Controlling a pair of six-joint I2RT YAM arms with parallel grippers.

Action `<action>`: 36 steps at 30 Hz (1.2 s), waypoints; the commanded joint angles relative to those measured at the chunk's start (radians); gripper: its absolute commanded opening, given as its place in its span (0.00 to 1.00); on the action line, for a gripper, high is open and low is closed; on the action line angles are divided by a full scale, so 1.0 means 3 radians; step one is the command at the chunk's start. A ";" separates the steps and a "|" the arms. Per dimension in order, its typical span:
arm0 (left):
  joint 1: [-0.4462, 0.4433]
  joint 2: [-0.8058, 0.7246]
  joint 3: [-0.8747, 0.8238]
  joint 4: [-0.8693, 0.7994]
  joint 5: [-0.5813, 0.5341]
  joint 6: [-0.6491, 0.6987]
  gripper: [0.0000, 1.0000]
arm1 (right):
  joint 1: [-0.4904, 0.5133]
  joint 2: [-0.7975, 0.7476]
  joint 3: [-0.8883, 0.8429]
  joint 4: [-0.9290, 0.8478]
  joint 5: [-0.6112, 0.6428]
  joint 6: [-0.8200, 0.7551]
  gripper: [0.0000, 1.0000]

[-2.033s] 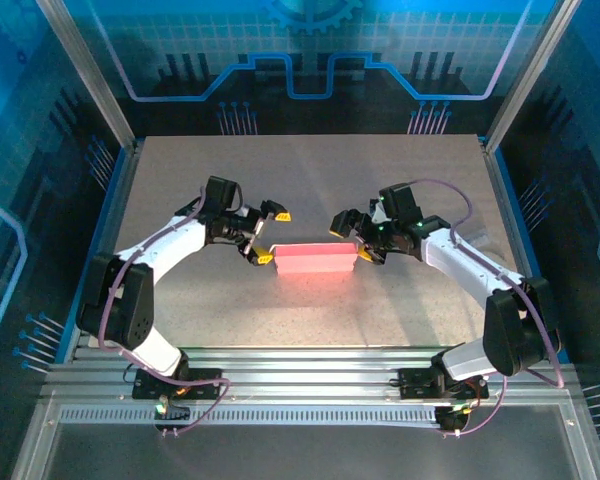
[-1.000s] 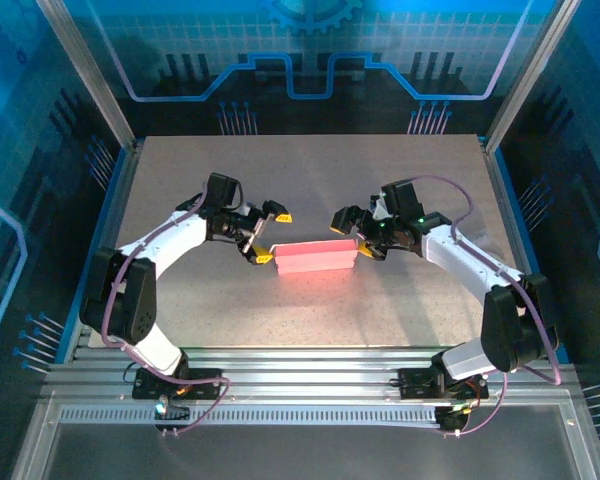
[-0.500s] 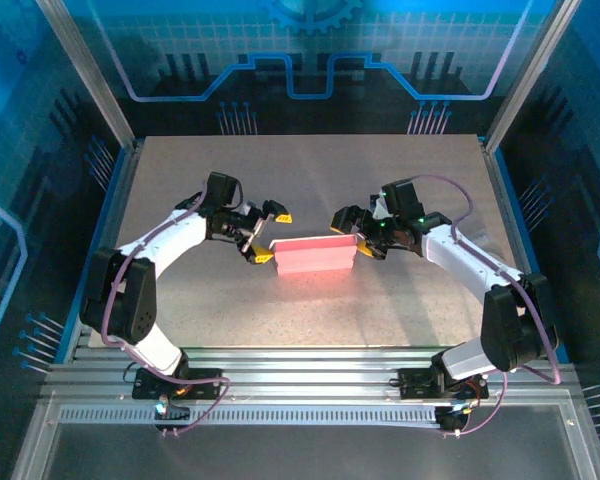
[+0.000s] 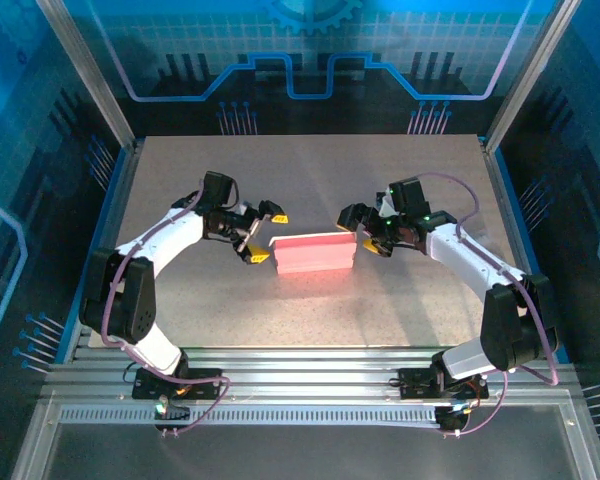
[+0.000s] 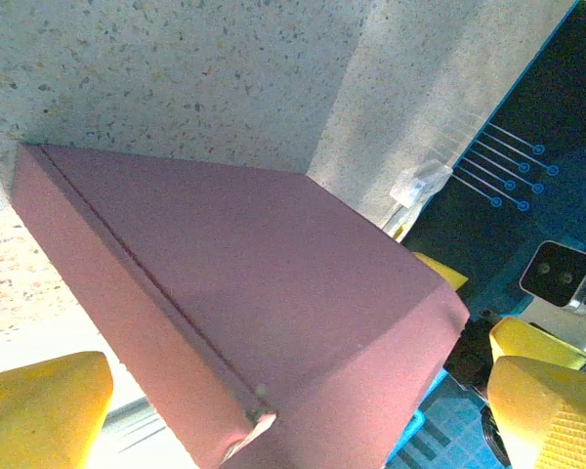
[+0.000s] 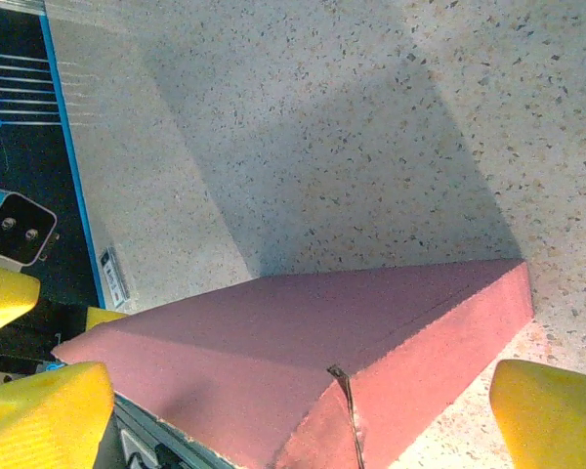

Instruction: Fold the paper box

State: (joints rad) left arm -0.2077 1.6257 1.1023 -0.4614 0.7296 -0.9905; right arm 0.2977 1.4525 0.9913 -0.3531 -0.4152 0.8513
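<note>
Paper box (image 4: 313, 253) lies near the middle of the bench (image 4: 310, 170), its long side running left to right. Left end effector (image 4: 267, 237) sits just beside the box's left end, jaws spread wide, grasping nothing. Right end effector (image 4: 361, 233) sits just beside the right end, likewise spread and empty. The box lies between them.
</note>
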 commanded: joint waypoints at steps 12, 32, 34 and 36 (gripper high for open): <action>0.0074 -0.0689 0.0370 -0.1059 -0.0544 0.1354 0.90 | -0.0062 -0.0457 0.0218 -0.0780 0.0040 -0.1222 1.00; -0.0195 -0.0308 0.0582 -0.0837 -0.0335 0.1428 0.76 | 0.0088 -0.0174 0.0311 -0.0594 0.0169 -0.1032 0.94; -0.0210 -0.0289 0.0590 -0.0835 -0.0327 0.1422 0.76 | 0.0106 -0.0137 0.0345 -0.0594 0.0201 -0.1026 0.94; -0.0227 -0.0275 0.0590 -0.0835 -0.0325 0.1420 0.76 | 0.0124 -0.0091 0.0370 -0.0593 0.0228 -0.1019 0.94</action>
State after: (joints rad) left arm -0.2653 1.5311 1.2472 -0.7097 0.6067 -0.5915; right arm 0.3191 1.4044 1.0641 -0.5438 -0.3656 0.5346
